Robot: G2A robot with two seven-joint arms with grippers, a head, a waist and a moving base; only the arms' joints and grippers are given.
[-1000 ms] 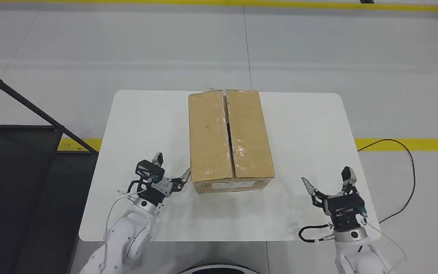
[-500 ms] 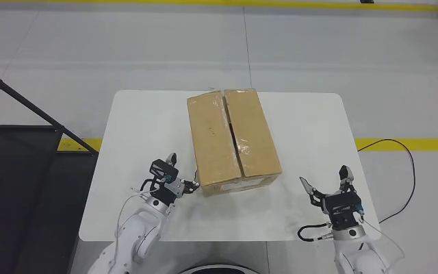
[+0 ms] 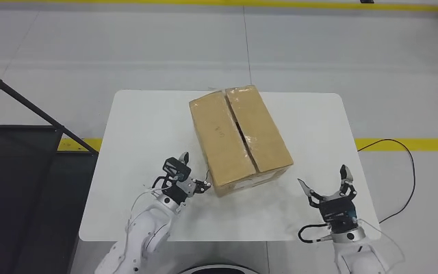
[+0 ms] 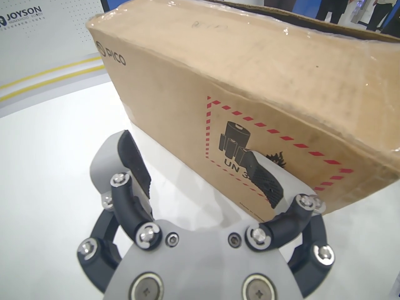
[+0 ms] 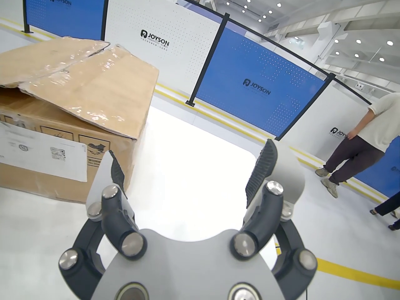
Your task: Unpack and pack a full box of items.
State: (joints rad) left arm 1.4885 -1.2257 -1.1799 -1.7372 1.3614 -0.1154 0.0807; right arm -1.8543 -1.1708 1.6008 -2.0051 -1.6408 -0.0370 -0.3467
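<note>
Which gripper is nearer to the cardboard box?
Left. The left gripper is at the cardboard box, one finger against its side; the right gripper stands apart, off its near corner.

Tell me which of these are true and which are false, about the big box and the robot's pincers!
1. The cardboard box sits on the white table. True.
2. The box's top flaps stand wide open. False: they are folded down over the top.
3. The left pincer is open, close beside the box. True.
4. The right pincer is holding the box. False: it is open, apart from the box, and holds nothing.
5. The box lies straight along the table's edges. False: it is turned at an angle to them.
</note>
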